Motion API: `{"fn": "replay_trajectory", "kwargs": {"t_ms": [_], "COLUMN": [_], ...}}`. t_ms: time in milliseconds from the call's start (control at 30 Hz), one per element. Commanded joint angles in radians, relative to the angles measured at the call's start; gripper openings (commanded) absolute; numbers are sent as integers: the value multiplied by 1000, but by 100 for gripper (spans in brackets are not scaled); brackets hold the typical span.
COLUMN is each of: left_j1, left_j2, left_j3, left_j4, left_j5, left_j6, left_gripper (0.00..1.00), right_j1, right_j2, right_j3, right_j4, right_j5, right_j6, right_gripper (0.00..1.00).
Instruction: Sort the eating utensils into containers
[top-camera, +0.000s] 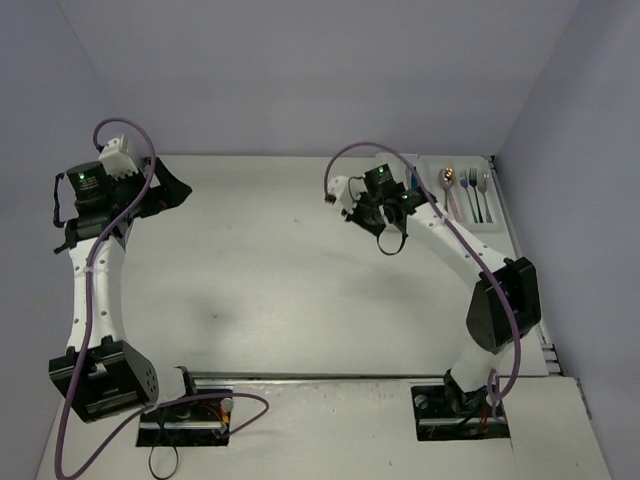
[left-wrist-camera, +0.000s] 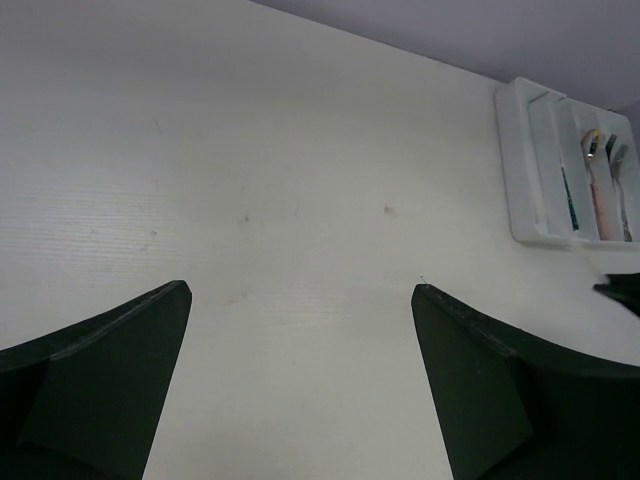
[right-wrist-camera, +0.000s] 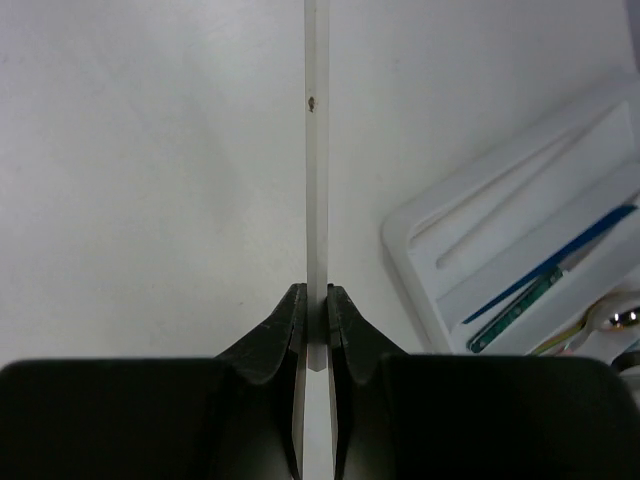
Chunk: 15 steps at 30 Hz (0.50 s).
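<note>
Pale stick (right-wrist-camera: 316, 150) pinched by right fingers (right-wrist-camera: 278, 345), tip cropped

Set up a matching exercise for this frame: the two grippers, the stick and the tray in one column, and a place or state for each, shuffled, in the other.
Things:
1. left gripper
2. right gripper
3. pale stick
4. white tray

Places or states:
A. at the far right corner of the table, with coloured utensils in its compartments
B. clamped, and poking out ahead of the grip
C. open, gripping nothing
D. shut on something thin

Pairs: 1-C, 2-D, 3-B, 4-A
</note>
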Motion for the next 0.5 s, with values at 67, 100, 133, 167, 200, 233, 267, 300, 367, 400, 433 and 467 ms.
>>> {"fn": "replay_trajectory", "kwargs": {"t_ms": [67, 100, 133, 167, 200, 233, 267, 300, 367, 400, 433, 467], "left_j1": [-35, -39, -51, -63, -77, -87, -99, -110, -121, -131, -141, -145], "left_j2": [-22, -21, -19, -17, -14, -9, -3, 0, 4, 9, 14, 21], "left_j3": [-34, -35, -35, -36, -36, -36, -35, -34, -34, -32, -30, -27], "left_j4": [70, 68, 61, 55, 51, 46, 41, 37, 32, 26, 21, 14], "left_j5": [-132, -132, -126, -121, -117, -115, -113, -112, -108, -101, -94, -87], "left_j6": [82, 85, 84, 83, 82, 82, 79, 76, 68, 61, 54, 50], "left_gripper": [93, 93, 93, 93, 93, 93, 93, 93, 93, 93, 93, 93], "right_j1": [-73, -78, -90, -102, -118, -129, -141, -151, -167, -186, -205, -226], "right_j2": [50, 60, 75, 90, 100, 107, 118, 129, 155, 169, 182, 189], "right_j3": [167, 174, 189, 204, 212, 218, 227, 236, 249, 254, 258, 264], "right_j4": [22, 22, 22, 22, 22, 22, 22, 21, 19, 19, 18, 10], "right_j5": [135, 178, 230, 279, 300, 312, 321, 334, 347, 340, 328, 286], "right_j6": [533, 563, 638, 710, 746, 770, 796, 820, 849, 869, 886, 883], "right_gripper": [0, 0, 0, 0, 0, 0, 0, 0, 0, 0, 0, 0]}}
